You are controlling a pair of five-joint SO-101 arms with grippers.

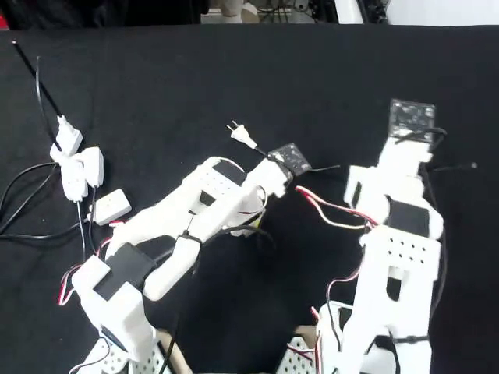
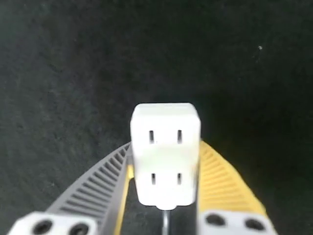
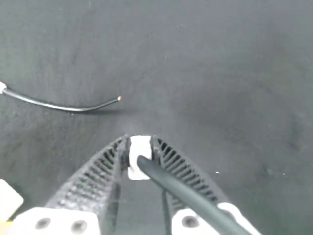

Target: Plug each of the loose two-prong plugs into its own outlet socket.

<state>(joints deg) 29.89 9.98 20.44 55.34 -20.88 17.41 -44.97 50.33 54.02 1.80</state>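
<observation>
The tabletop point(image 1: 234, 70) is plain matte black. The left arm point(image 1: 179, 218) and right arm point(image 1: 398, 257) are white with black patches, and red and white wires point(image 1: 331, 212) loop between them. The left tool point(image 2: 165, 149) has one grey ribbed finger point(image 2: 95, 188) and one yellow ribbed finger point(image 2: 222, 188), opening around a white socket block point(image 2: 165, 122) with dark slots. The right tool point(image 3: 140, 144) has dark grey ribbed fingers point(image 3: 90, 183) pinching a white plug point(image 3: 138, 147) with a black cord point(image 3: 186, 193). A thin black wire point(image 3: 54, 104) ends in a coppery tip. A second plug point(image 1: 242, 135) is white with silvery prongs; the adapters point(image 1: 78, 164) are white, their cables point(image 1: 19, 195) black.
</observation>
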